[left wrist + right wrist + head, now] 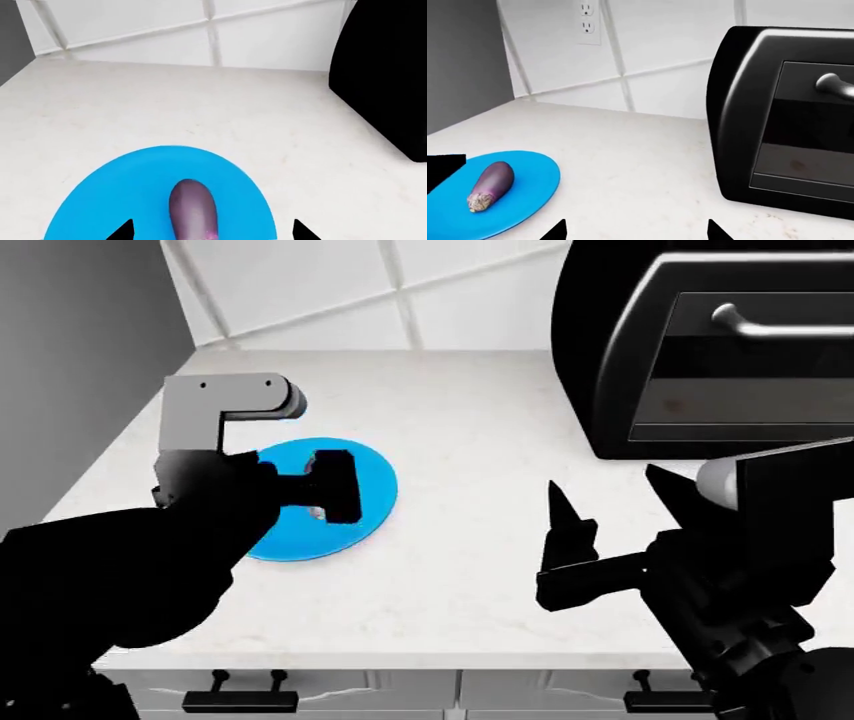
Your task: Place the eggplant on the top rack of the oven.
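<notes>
The eggplant (193, 205), small and glossy purple, lies on a blue plate (100, 200) on the white counter. My left gripper (213, 230) is open just over the plate, its two black fingertips on either side of the eggplant with blue showing between each tip and it. The right wrist view shows the eggplant (492, 185) lying loose on the plate (534, 175). In the head view my left gripper (327, 490) hides it. My right gripper (637, 230) is open and empty above bare counter, right of the plate (380, 485). The oven's top rack is out of view behind its shut door.
The small black countertop oven (707, 360) with a bar handle (835, 85) stands at the back right, door shut. A tiled wall with a socket (589, 20) runs behind; a grey wall (67, 360) bounds the left. Drawer handles (240, 702) mark the front edge.
</notes>
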{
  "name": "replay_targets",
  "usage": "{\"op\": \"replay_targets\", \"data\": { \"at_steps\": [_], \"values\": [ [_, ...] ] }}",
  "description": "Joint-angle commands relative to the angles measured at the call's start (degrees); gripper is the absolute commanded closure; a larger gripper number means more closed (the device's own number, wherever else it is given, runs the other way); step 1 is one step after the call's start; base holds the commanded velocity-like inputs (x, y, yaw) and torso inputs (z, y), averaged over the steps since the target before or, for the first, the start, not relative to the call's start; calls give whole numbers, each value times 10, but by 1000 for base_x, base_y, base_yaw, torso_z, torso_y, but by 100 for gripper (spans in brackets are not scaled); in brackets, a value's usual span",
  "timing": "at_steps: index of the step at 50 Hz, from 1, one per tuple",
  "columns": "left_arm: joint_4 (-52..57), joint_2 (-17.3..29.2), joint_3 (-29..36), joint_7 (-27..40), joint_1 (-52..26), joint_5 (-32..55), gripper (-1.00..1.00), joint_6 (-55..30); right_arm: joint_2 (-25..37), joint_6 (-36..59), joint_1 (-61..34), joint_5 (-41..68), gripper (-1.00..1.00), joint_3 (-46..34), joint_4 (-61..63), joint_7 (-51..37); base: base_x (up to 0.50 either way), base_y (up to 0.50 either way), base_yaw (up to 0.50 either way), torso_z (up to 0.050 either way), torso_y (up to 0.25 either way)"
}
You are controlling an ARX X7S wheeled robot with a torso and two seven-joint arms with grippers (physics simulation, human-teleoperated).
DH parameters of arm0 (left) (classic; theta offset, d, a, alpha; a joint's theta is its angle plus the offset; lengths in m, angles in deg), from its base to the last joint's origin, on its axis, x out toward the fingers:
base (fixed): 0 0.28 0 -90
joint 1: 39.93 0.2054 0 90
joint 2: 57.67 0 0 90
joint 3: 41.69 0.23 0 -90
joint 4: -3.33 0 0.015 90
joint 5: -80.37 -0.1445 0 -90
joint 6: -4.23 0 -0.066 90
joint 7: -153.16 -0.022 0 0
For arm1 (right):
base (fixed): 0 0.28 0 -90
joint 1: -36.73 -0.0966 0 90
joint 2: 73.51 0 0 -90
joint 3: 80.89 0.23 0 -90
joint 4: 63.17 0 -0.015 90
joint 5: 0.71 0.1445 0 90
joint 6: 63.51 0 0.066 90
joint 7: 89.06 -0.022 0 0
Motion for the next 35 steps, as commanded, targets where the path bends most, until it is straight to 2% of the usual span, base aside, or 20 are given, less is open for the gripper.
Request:
{"op": "replay_targets", "data": {
  "at_steps": [1, 11, 35],
  "values": [
    [-78, 7, 70, -44, -30, -97, -100, 66, -5, 0, 18, -45, -100, 13, 6, 49, 0, 0, 0, 0, 0],
    [-115, 3, 119, -55, -34, -140, -100, 83, -22, -20, 67, -129, -100, 35, 12, 140, 0, 0, 0, 0, 0],
    [-205, -14, 181, -100, -58, -185, -100, 122, -23, -40, 89, -191, -100, 20, 1, 198, 0, 0, 0, 0, 0]
  ]
}}
